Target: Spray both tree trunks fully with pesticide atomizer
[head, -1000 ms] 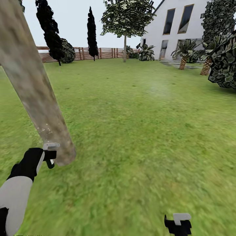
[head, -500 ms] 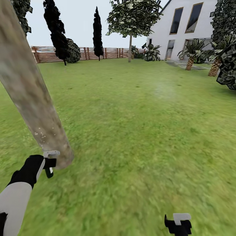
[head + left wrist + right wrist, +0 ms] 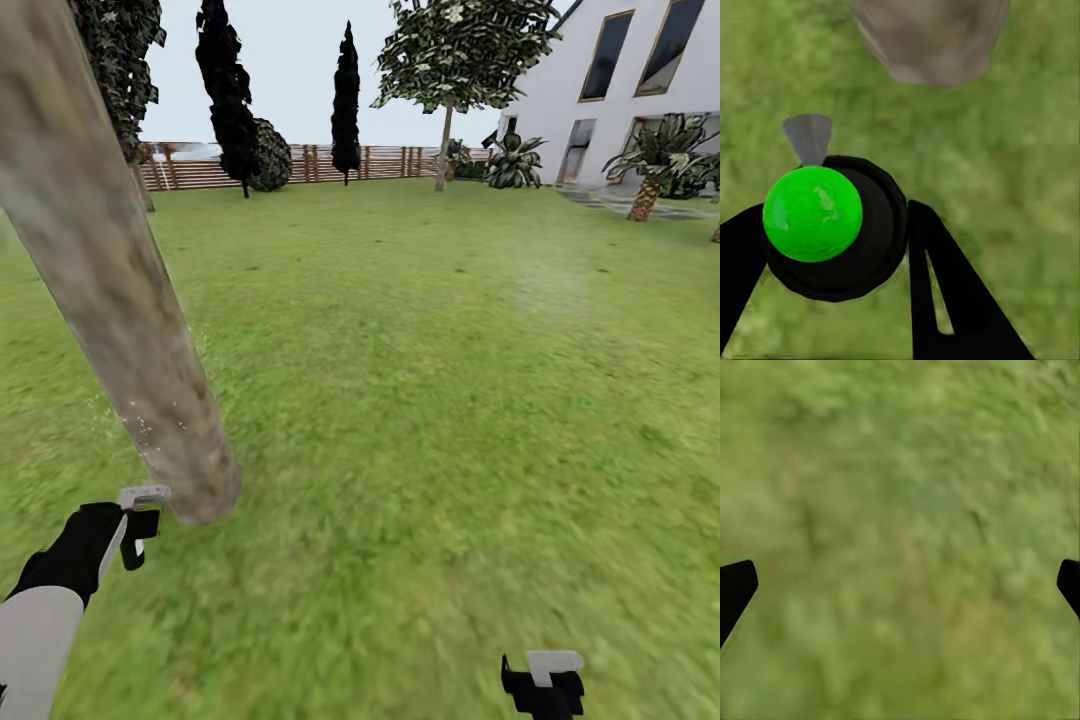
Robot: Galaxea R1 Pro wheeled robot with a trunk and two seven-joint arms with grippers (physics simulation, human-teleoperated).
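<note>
From the head view, the garden spreads out as a wide green lawn point(image 3: 450, 380), blurry underfoot and running back to a brown slatted fence point(image 3: 300, 165) and a white house point(image 3: 620, 90) at the far right. Two narrow black trees point(image 3: 230, 95) stand before the fence, a leafy green-crowned tree point(image 3: 455, 50) rises near the house, and a short palm point(image 3: 650, 175) sits by its wall. Close at the left, a thick pale mottled tree trunk point(image 3: 120, 300) leans across the view and meets the grass. The left gripper point(image 3: 135, 535) hangs just beside the trunk's base; a white-topped dark thing sits at its tip. The right gripper point(image 3: 545, 685) shows low at the bottom edge, over grass.

From the left wrist view, the pesticide atomizer point(image 3: 832, 225), a dark round body with a bright green top, sits clamped between the black fingers point(image 3: 945, 300), a grey nozzle pointing toward the trunk's foot point(image 3: 930, 37).

From the right wrist view, two fingertips point(image 3: 735, 589) stand wide apart over bare grass, holding nothing
</note>
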